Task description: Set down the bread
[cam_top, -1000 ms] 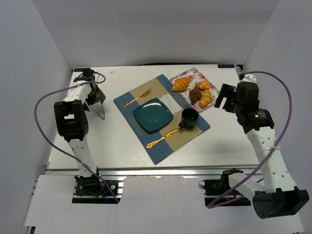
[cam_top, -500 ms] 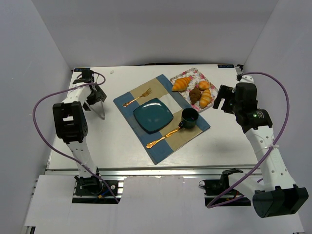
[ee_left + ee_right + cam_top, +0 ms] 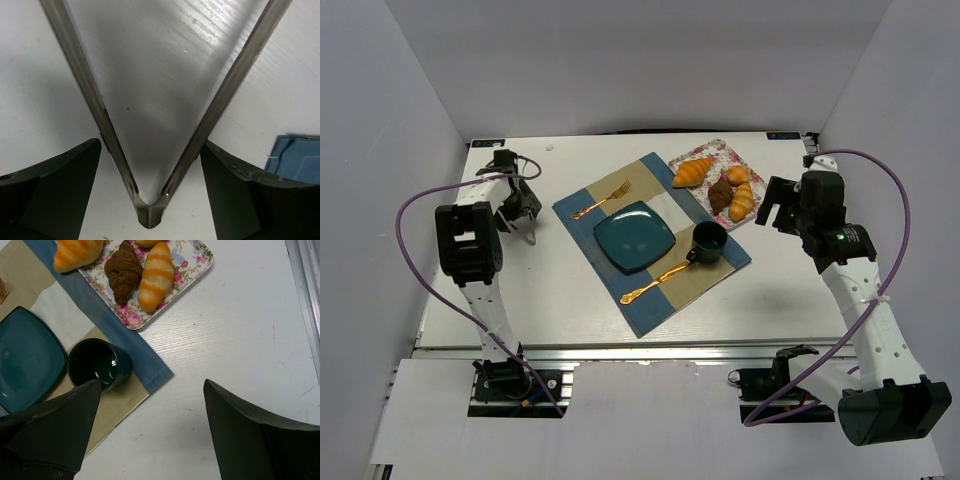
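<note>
The bread (image 3: 692,172), a large golden-orange croissant, lies at the left end of a floral tray (image 3: 720,146) at the back right. It also shows at the top of the right wrist view (image 3: 77,252). My right gripper (image 3: 775,205) is open and empty, above bare table to the right of the tray; in its own view (image 3: 152,385) the fingers frame the table. My left gripper (image 3: 523,207) is far left, open, low over metal tongs (image 3: 528,233). In the left wrist view (image 3: 150,145) its fingers straddle the V of the tongs (image 3: 148,215).
A dark chocolate pastry (image 3: 721,193) and two small rolls (image 3: 743,200) share the tray. A blue and beige placemat (image 3: 650,300) holds a teal plate (image 3: 635,236), a dark cup (image 3: 709,240), a gold fork (image 3: 600,202) and a gold spoon (image 3: 655,281).
My left gripper has moved a little down and right, closer over the tongs. My right gripper has barely moved; the bread has not moved.
</note>
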You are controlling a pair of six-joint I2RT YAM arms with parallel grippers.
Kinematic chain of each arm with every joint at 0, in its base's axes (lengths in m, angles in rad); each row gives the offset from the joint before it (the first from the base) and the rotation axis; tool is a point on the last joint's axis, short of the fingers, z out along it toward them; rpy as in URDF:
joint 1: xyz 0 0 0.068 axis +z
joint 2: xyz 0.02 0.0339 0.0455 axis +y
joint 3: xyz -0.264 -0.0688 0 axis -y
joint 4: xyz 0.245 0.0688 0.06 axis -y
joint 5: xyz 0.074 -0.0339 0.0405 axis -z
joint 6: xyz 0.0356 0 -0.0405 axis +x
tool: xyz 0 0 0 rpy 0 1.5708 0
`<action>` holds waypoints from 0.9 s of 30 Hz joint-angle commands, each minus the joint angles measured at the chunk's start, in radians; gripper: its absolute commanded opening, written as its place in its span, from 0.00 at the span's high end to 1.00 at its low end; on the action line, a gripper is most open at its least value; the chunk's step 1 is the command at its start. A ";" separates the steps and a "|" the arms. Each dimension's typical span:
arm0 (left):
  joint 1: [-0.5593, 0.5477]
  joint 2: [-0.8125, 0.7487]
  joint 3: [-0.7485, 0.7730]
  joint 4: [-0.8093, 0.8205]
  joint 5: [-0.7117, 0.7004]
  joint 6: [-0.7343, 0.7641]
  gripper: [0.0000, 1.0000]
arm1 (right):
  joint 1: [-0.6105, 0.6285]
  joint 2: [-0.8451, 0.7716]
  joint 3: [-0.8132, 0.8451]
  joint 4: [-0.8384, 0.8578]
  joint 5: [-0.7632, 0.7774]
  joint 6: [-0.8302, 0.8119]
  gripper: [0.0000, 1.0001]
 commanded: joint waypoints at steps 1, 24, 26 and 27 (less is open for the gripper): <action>0.003 0.000 -0.004 0.009 0.000 0.025 0.10 | 0.000 0.001 -0.004 0.036 -0.012 -0.012 0.11; -0.010 -0.182 0.406 -0.238 0.134 -0.047 0.47 | 0.000 0.046 0.079 0.040 -0.057 0.008 0.11; -0.067 -0.196 0.404 -0.227 0.157 -0.041 0.47 | 0.000 0.044 0.080 0.043 -0.063 0.012 0.11; -0.107 -0.197 0.416 -0.224 0.170 -0.028 0.47 | 0.001 0.043 0.080 0.041 -0.064 0.014 0.11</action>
